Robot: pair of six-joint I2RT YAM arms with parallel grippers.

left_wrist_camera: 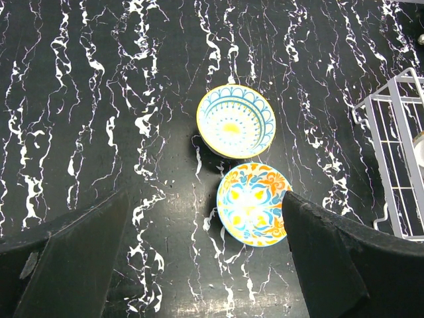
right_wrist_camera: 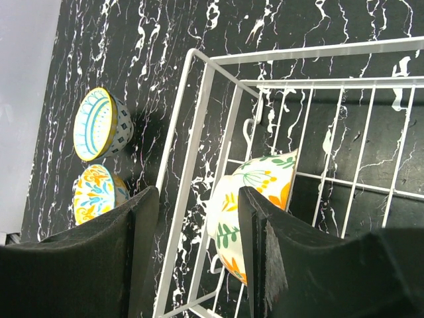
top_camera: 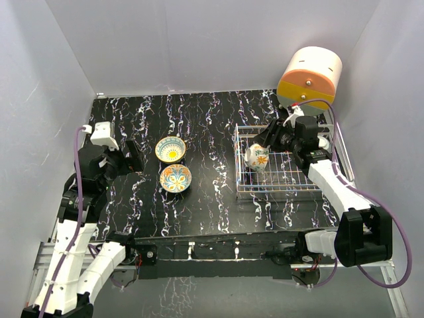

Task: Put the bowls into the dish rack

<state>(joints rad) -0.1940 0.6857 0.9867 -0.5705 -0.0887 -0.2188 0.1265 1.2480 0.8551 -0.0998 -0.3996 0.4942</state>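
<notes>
Right hand: my right gripper (right_wrist_camera: 197, 199) is hovering at the dish rack's (top_camera: 298, 179) left end, fingers partly apart. I cannot tell whether they are gripping.
Floral bowl (right_wrist_camera: 271, 175): lying tipped inside the rack, one finger crossing it.
Left hand: my left gripper (left_wrist_camera: 205, 199) is hanging open above the table (top_camera: 212, 119).
Table bowls: the blue-ringed bowl (left_wrist_camera: 236, 121) and the orange bowl (left_wrist_camera: 254, 204) are sitting just beside each other.

Left arm (top_camera: 83, 199): bent, high. Left gripper (left_wrist_camera: 205, 195): jaws wide apart, empty. Right arm (top_camera: 331, 182): reaching forward. Right gripper (right_wrist_camera: 199, 189): jaws half-spread.
</notes>
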